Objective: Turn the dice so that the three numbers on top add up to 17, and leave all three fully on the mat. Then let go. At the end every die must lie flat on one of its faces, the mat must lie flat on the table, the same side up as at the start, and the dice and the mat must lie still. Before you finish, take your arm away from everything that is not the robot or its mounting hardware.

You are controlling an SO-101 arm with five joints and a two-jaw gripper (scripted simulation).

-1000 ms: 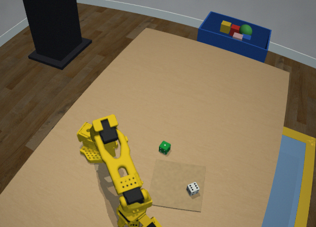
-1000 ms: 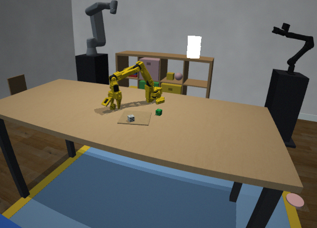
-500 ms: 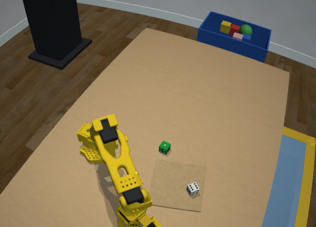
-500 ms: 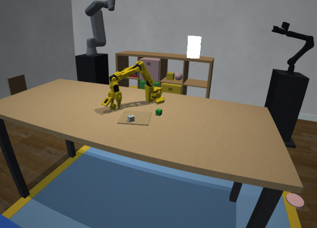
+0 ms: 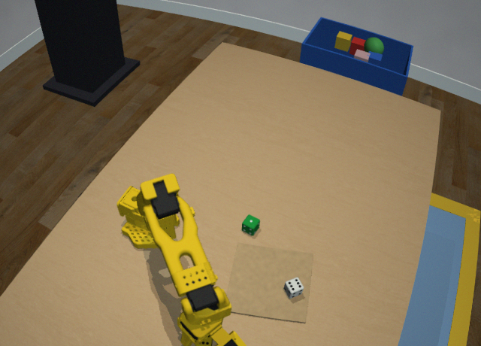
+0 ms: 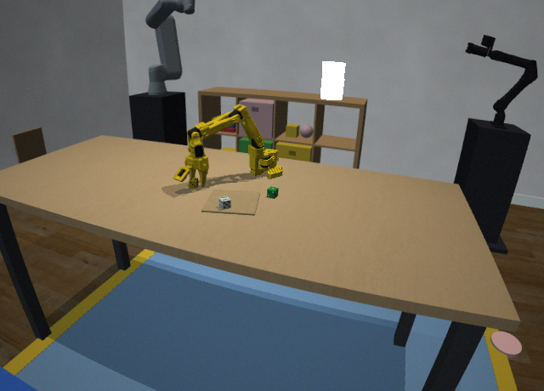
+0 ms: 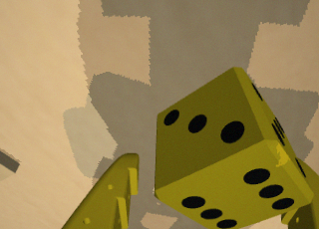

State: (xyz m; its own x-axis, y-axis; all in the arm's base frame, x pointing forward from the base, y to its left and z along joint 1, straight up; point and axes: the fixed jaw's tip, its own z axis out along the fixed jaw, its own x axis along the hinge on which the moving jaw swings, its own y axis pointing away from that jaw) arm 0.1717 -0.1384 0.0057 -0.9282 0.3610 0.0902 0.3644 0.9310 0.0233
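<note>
- The gripper [image 5: 205,322] [image 6: 190,183] [image 7: 214,185] straddles the yellow die [image 6: 193,183] [image 7: 214,149], its jaws parted; a gap shows beside one finger, so no grasp yet.
- In the wrist view the die sits toward the right-hand finger, its faces askew to the jaws; closing may twist it.
- From there, the mat [image 5: 264,280] [image 6: 243,200] [image 7: 8,161] lies toward the table's [image 5: 310,159] [image 6: 351,229] front edge in the exterior view, bearing the white die [image 5: 293,286] [image 6: 224,202].
- Farthest, the green die [image 5: 250,224] [image 6: 272,191] sits off the mat, one up.

Top view: tool cut off at bottom edge | yellow die [image 6: 193,183] [image 7: 219,154]: underside hidden
</note>
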